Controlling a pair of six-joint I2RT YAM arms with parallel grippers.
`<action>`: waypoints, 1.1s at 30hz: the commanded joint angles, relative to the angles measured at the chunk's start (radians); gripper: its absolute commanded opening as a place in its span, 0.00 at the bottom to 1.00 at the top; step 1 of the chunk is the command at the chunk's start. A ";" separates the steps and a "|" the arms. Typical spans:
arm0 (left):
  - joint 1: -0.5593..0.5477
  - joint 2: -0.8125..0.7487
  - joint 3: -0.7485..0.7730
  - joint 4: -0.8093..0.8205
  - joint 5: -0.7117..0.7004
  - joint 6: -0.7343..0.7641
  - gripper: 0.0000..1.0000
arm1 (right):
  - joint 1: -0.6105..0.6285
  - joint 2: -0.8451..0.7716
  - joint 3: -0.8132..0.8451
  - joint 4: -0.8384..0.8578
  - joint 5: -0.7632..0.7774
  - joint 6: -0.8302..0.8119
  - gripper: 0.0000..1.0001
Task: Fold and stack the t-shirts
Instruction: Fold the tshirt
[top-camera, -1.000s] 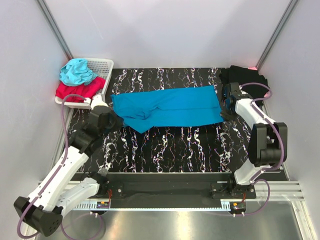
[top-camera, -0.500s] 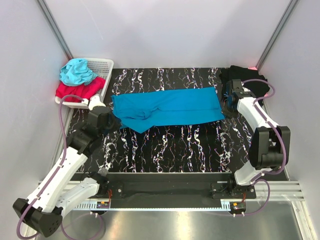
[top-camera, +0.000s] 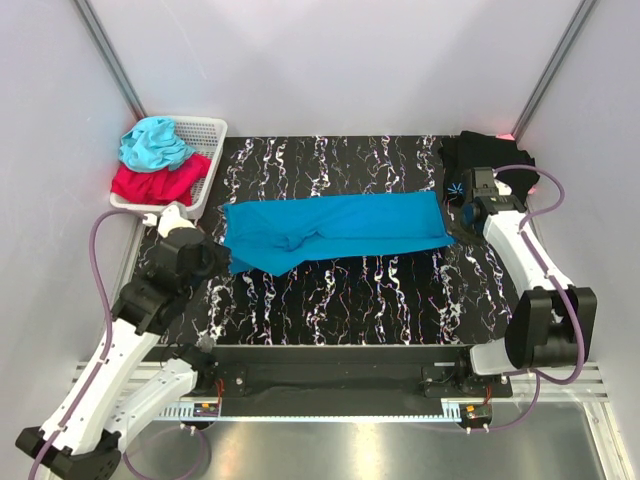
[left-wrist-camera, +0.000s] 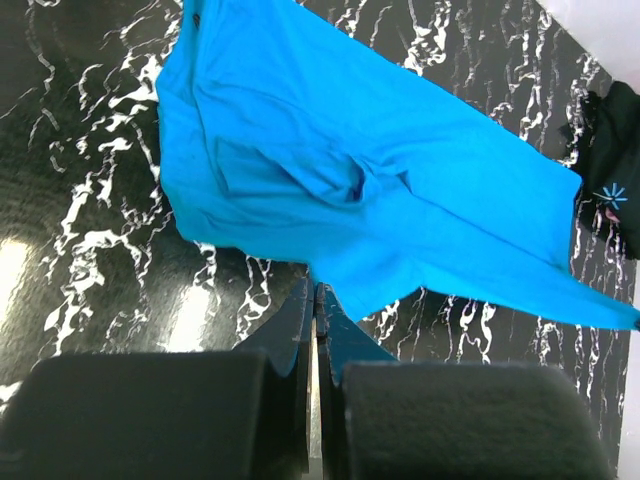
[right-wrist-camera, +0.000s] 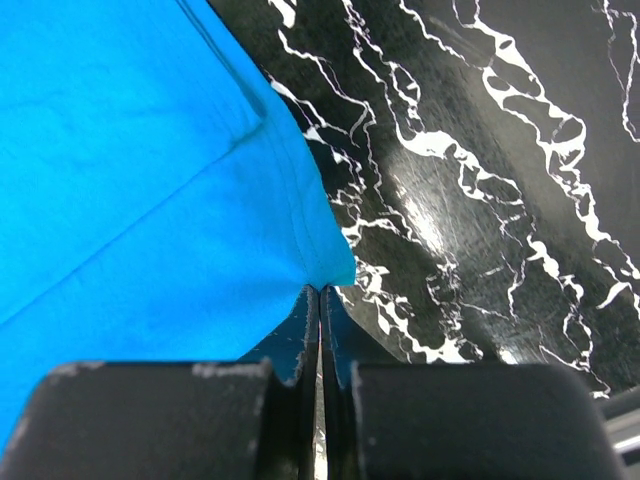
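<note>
Tabletop (top-camera: 350, 295): t-shirt (top-camera: 340, 225) between left fingers (left-wrist-camera: 298, 315) and right fingers (right-wrist-camera: 303, 315)

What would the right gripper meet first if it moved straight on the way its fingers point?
The blue t-shirt: the right gripper, shut, appears to pinch its corner, so that cloth lies directly ahead.

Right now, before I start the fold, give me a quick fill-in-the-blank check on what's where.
1. The t-shirt pinched at each end by shut jaws is ___.
2. The black t-shirt sits at the far ___ corner of the table.
3. The white basket holds a teal cloth and a ___ one.

Missing words: blue; right; red.
</note>
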 joint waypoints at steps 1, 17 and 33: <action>-0.004 -0.018 0.017 -0.014 -0.044 -0.020 0.00 | -0.001 -0.047 -0.011 -0.015 0.006 -0.002 0.00; -0.002 0.216 0.162 0.034 -0.156 0.030 0.00 | -0.001 0.053 0.134 -0.013 0.008 -0.045 0.00; 0.045 0.459 0.284 0.081 -0.207 0.030 0.00 | -0.001 0.258 0.234 0.060 -0.040 -0.076 0.00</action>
